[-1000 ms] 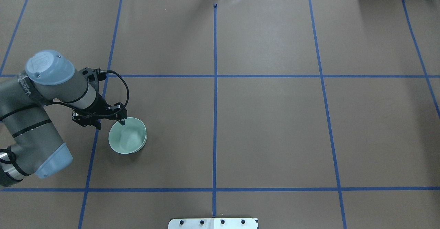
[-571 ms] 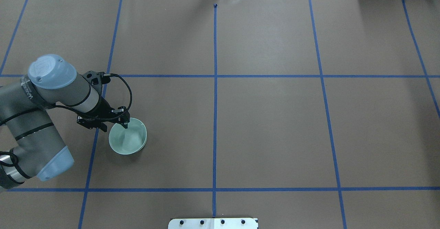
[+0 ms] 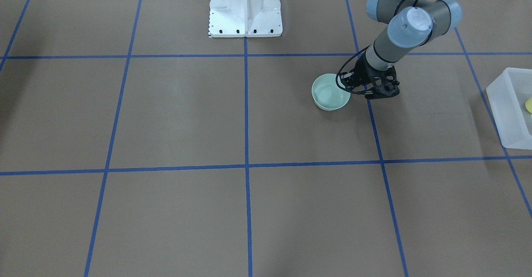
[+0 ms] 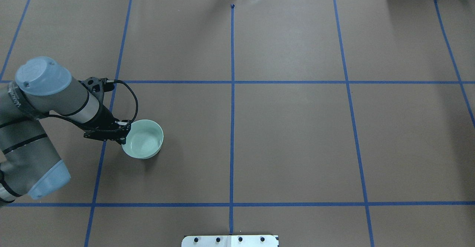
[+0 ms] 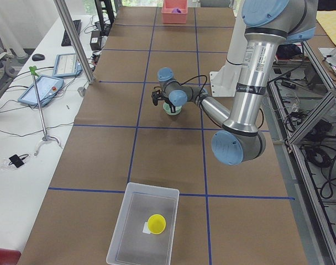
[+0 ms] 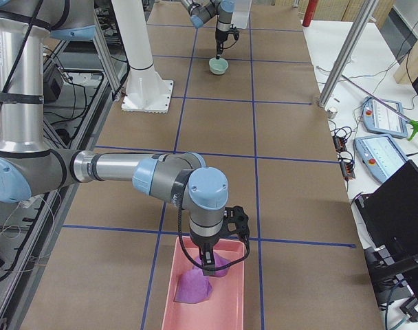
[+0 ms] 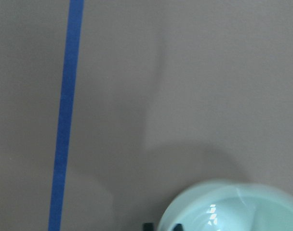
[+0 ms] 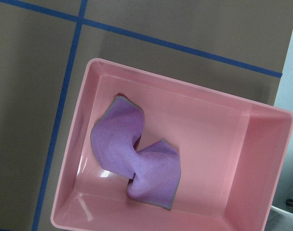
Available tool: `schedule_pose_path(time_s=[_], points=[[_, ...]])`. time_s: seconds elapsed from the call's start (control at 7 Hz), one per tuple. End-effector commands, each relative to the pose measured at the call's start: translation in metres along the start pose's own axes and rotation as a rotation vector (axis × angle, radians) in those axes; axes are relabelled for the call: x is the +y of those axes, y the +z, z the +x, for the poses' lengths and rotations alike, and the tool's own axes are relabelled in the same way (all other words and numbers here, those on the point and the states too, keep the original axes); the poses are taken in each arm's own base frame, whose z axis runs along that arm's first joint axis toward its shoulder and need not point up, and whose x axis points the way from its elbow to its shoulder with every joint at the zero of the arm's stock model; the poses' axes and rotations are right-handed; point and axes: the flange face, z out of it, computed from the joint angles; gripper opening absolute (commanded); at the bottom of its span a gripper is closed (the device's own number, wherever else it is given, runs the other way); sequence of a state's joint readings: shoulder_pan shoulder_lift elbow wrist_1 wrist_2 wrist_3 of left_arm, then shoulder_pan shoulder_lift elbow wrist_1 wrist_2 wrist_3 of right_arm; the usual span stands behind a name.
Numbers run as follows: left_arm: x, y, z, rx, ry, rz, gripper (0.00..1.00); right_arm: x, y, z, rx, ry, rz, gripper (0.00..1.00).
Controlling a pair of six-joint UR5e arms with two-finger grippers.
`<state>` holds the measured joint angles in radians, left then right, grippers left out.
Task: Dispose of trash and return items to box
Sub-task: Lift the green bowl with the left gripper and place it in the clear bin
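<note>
Entry read along the worktop (image 4: 289, 139) from the robot's left end.

Nearest: box (image 5: 129, 237), translucent white, sitting across a blue tape line (image 5: 90, 190). The yellow cup (image 5: 156, 223) is inside it, toward the wall on the robot's side.

Mid-table: left end effector (image 4: 124, 135) points down at the rim of the mint-green bowl (image 4: 144, 143) and is clenched on that rim, on the side facing the box. The left wrist view shows two dark fingertips (image 7: 149, 225) right at the bowl's edge. Bowl is opening-up, just beside a tape line and well apart from the box. Cannot tell whether its base touches the brown paper.

Farthest: pink bin (image 8: 262, 159) at the robot's right end, with a crumpled purple cloth (image 8: 137, 163) lying in it. Right end effector (image 6: 207, 267) hangs over the bin above the cloth. Whether it is released or clenched cannot be told.
</note>
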<state>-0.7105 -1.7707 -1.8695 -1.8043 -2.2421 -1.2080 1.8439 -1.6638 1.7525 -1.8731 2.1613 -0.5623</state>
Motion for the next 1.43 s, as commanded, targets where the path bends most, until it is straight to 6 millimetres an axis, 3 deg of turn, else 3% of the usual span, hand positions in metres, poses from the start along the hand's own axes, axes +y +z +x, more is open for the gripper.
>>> schedule_pose_path(time_s=[0.0, 0.14, 0.29, 0.57, 0.71, 0.86, 1.0, 1.14, 1.29], points=[[-0.019, -0.065, -0.052, 0.067, 0.033, -0.003, 0.00, -0.004, -0.003, -0.001, 0.002, 0.006, 0.006, 1.00], [-0.033, -0.086, -0.095, 0.069, 0.075, 0.016, 0.00, -0.005, -0.004, -0.002, 0.002, 0.007, 0.009, 1.00], [-0.048, -0.109, -0.152, 0.048, 0.120, 0.047, 0.00, -0.007, -0.005, -0.002, 0.003, 0.007, 0.010, 1.00], [-0.081, -0.159, -0.276, -0.054, 0.230, 0.068, 0.00, -0.017, -0.010, -0.007, -0.005, -0.001, 0.032, 1.00], [-0.102, -0.183, -0.347, -0.076, 0.269, 0.072, 0.00, -0.038, -0.016, -0.018, -0.019, 0.021, 0.052, 1.00], [-0.113, -0.194, -0.404, -0.083, 0.295, 0.088, 0.00, -0.063, -0.019, -0.038, -0.067, 0.045, 0.084, 1.00], [-0.123, -0.190, -0.458, -0.085, 0.334, 0.074, 0.00, -0.085, -0.015, -0.073, -0.130, 0.070, 0.094, 1.00], [-0.143, -0.195, -0.486, -0.084, 0.352, 0.072, 0.00, -0.108, -0.023, -0.118, -0.145, 0.090, 0.108, 1.00], [-0.149, -0.190, -0.498, -0.084, 0.359, 0.074, 0.00, -0.127, -0.032, -0.173, -0.155, 0.130, 0.106, 1.00]])
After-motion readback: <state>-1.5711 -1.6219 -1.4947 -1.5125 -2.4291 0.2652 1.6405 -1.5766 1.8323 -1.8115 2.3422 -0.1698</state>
